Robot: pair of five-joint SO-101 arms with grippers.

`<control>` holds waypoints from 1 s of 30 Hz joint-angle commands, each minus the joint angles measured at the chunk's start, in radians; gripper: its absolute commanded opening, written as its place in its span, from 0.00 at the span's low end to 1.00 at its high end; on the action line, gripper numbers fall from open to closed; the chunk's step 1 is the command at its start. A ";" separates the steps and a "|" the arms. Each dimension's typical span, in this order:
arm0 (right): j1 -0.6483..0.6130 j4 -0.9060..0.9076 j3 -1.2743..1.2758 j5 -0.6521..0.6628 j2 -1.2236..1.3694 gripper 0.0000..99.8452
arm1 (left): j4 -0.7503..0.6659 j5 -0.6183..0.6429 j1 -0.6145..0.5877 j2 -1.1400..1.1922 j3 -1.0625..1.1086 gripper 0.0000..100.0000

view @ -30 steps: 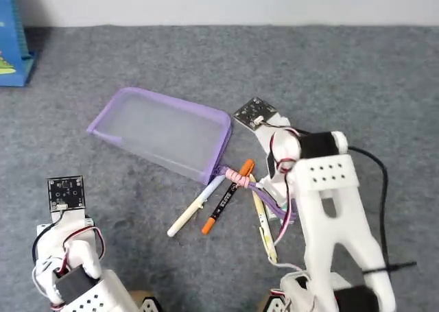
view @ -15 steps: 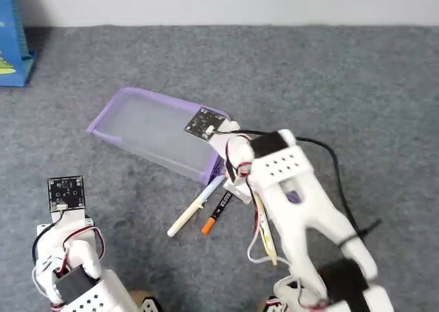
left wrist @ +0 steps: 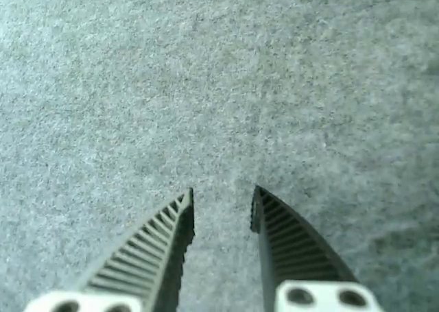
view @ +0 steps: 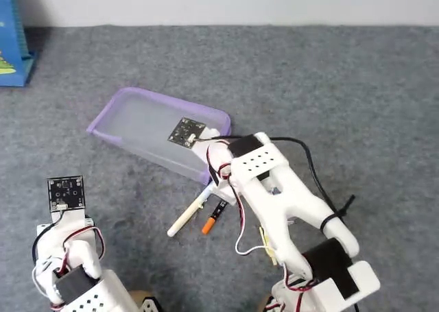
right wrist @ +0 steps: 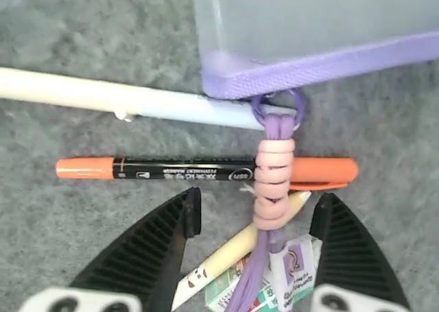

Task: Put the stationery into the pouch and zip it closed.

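The translucent purple pouch (view: pixel 161 130) lies flat on the grey carpet, and its corner (right wrist: pixel 274 44) is close in the right wrist view. From that corner hangs a pink and purple zip cord (right wrist: pixel 274 171), draped over an orange and black marker (right wrist: pixel 178 169). A white pen (right wrist: pixel 103 92) lies against the pouch's edge. A cream pen (right wrist: pixel 240 247) passes under the cord. My right gripper (right wrist: pixel 255 209) is open just above the marker, its jaws either side of the cord. My left gripper (left wrist: pixel 221 199) is open over bare carpet, holding nothing.
In the high view the right arm (view: pixel 274 188) covers most of the pens; the white pen (view: pixel 188 212) and the marker's orange end (view: pixel 208 225) stick out. The left arm (view: pixel 68 271) sits at the near left. A blue box (view: pixel 10 44) stands far left.
The right arm has swung left across the pens, so its wrist now sits over the pouch's near corner. The pens and the left arm have not moved.
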 commanded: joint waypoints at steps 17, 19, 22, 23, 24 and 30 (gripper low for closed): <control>0.062 -0.104 -0.153 0.009 0.189 0.15 | -0.011 -0.005 -0.003 -0.012 -0.012 0.14; 0.081 -0.105 -0.155 0.009 0.189 0.15 | -0.011 -0.005 -0.003 -0.012 -0.012 0.14; 0.101 -0.105 -0.153 0.009 0.191 0.15 | -0.002 -0.005 -0.003 -0.012 -0.012 0.14; 0.102 -0.104 -0.152 0.009 0.191 0.15 | 0.000 -0.005 -0.003 -0.012 -0.012 0.14; 0.102 -0.102 -0.147 0.009 0.191 0.15 | 0.000 -0.005 -0.003 -0.012 -0.012 0.14; 0.099 -0.099 -0.121 0.009 0.189 0.14 | 0.000 -0.005 -0.003 -0.012 -0.012 0.14</control>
